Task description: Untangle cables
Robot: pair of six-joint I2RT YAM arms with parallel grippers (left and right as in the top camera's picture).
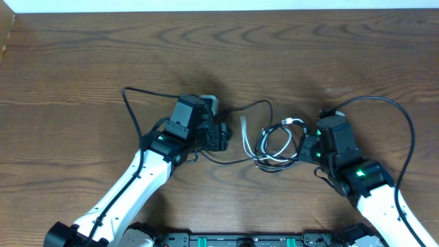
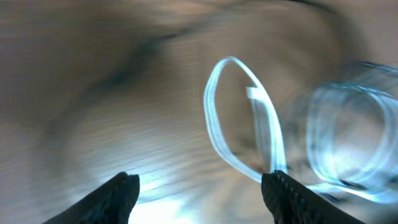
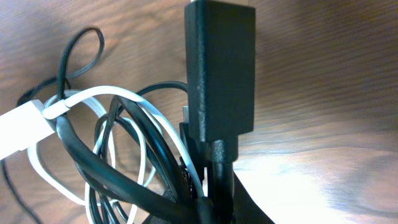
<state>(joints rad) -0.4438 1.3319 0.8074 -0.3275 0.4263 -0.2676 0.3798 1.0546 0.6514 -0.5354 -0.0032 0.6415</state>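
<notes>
Two robot arms meet over a knot of cables (image 1: 274, 145) lying just right of centre on the wooden tabletop (image 1: 82, 55). The left pincer (image 2: 200, 188) sits at the knot's 9 o'clock and the right pincer (image 1: 306, 147) at its 3 o'clock.

The left pincer is spread and holds nothing. A loop of white cord (image 2: 214, 118) lies beyond its fingertips and touches neither, though that wrist view is badly blurred. The right pincer is pressed together, apparently pinching a black cord (image 3: 221, 163) just below its blocky plug (image 3: 221, 68), which stands upright.

The risk lies in the wraps. White strands cross over and around several black ones right beside the held cord, so a straight pull toward 3 o'clock could drag the whole bundle or cinch the knot tighter. The plug could also catch in a loop. If the left pincer closes through that blur, it may miss the white loop or trap two strands at once.
</notes>
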